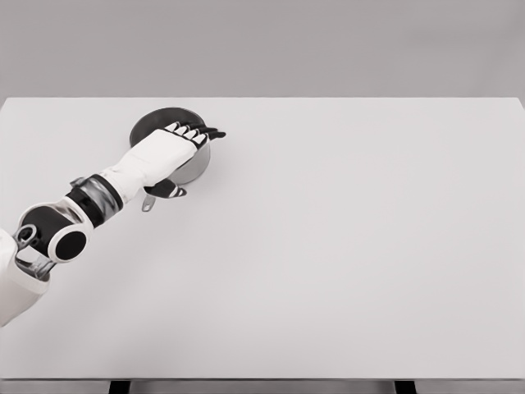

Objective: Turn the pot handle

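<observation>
On one white table (pixel 344 246), one left hand (pixel 176 141) hovers flat over one pot (pixel 156 123).

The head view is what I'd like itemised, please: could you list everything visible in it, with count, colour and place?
Pot: one, dark grey metal, on the table's far left, partly covered by the hand.
Pot handle: one, grey, sticking out from the pot's near side toward the camera, below the wrist.
Table: one, white, filling most of the view; dark legs just show at the bottom edge.
Left arm: one, white with black joints, entering from the lower left.
Left hand: one, white with black fingertips, fingers extended flat over the pot, holding nothing.
Right arm: not in view.
</observation>
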